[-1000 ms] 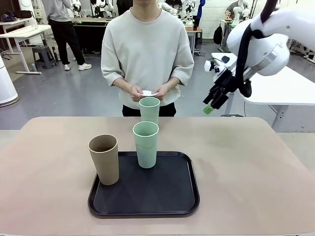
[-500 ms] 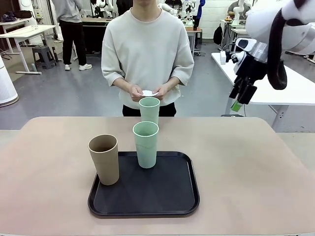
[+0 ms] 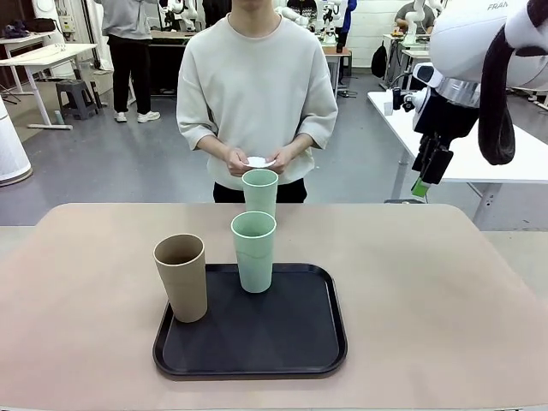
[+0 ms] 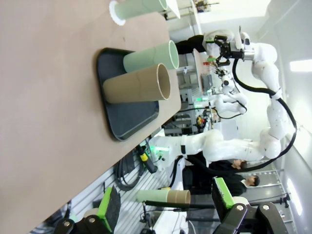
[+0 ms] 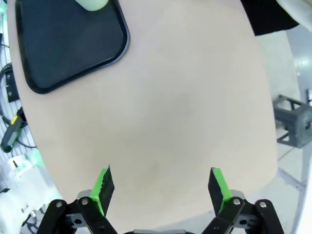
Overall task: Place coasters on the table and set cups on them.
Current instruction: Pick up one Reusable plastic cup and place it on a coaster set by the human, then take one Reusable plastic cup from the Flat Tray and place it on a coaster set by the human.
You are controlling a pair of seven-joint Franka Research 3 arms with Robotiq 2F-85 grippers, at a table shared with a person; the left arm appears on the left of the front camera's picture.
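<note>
A person at the far side holds white coasters (image 3: pixel 257 161) in both hands. One mint cup (image 3: pixel 259 193) stands on the table (image 3: pixel 428 291) behind the tray, on a lacy coaster (image 4: pixel 115 12). A second mint cup (image 3: pixel 253 252) and a tan cup (image 3: pixel 181 276) stand on the black tray (image 3: pixel 291 342). My right gripper (image 3: pixel 419 183) hangs high at the right, well above the table. In its wrist view my right gripper (image 5: pixel 160 187) is open and holds nothing, over bare table. The left gripper (image 4: pixel 165 202) is open too, off the table's near side.
The tray (image 5: pixel 63 44) takes up the near middle of the table. A white table (image 3: pixel 505 154) stands behind my right arm. Another person (image 3: pixel 128 43) is far back on the left. Bare tabletop lies to the left and right of the tray.
My right arm has swung up and to the right, away from the table's middle, with its gripper still open. The cups and the person's hands have stayed put.
</note>
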